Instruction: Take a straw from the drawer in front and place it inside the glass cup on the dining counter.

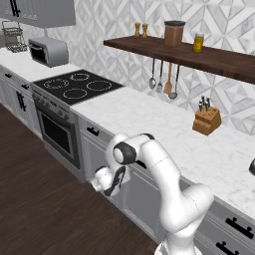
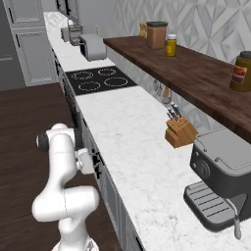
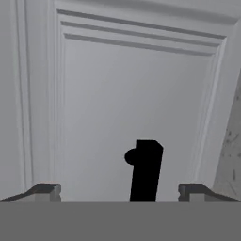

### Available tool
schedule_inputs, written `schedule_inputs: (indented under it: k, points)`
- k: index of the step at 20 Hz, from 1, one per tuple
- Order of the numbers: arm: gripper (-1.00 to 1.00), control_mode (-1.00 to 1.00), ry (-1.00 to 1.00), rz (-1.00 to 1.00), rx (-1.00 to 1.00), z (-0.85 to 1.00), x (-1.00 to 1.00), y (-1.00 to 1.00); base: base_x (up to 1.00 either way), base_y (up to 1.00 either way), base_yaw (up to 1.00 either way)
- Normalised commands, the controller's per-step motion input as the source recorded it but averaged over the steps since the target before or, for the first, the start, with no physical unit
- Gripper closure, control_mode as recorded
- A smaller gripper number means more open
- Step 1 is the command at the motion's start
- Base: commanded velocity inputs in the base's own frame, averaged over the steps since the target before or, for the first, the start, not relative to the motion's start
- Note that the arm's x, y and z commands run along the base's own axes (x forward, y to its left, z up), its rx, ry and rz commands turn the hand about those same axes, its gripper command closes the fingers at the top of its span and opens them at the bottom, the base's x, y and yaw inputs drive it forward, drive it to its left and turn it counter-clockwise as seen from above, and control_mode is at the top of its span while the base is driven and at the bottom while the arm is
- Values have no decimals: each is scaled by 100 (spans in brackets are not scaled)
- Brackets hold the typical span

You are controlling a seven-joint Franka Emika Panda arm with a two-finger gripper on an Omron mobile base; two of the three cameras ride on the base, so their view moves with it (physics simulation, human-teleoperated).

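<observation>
My gripper (image 1: 110, 182) hangs low in front of the grey cabinets, under the white counter (image 1: 149, 119), with its fingers open and nothing between them. In the hand view the gripper (image 3: 120, 190) faces a recessed grey cabinet panel (image 3: 117, 103) close up. The end of a black bar handle (image 3: 145, 172) rises between the fingertips, a little right of centre. A shut grey drawer (image 1: 94, 133) with a black handle sits just under the counter edge, up and left of the hand. From the right the gripper (image 2: 95, 164) is right at the cabinet fronts. The straw, the glass cup and the dining counter are out of view.
A black cooktop (image 1: 74, 87) with an oven below stands left of the arm, and a toaster (image 1: 47, 50) lies beyond it. A knife block (image 1: 206, 121) and a coffee machine (image 2: 220, 181) stand on the counter. A wooden shelf (image 1: 189, 55) runs above. Dark wood floor (image 1: 40, 199) lies behind.
</observation>
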Motion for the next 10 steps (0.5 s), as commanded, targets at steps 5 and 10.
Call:
schedule_inputs:
  k: [5, 10]
  points:
    - [-100, -100, -13, 0, 2, 1, -16, -38, 0, 0, 0]
    - [-100, -100, -27, 0, 0, 18, -43, -14, 0, 0, 0]
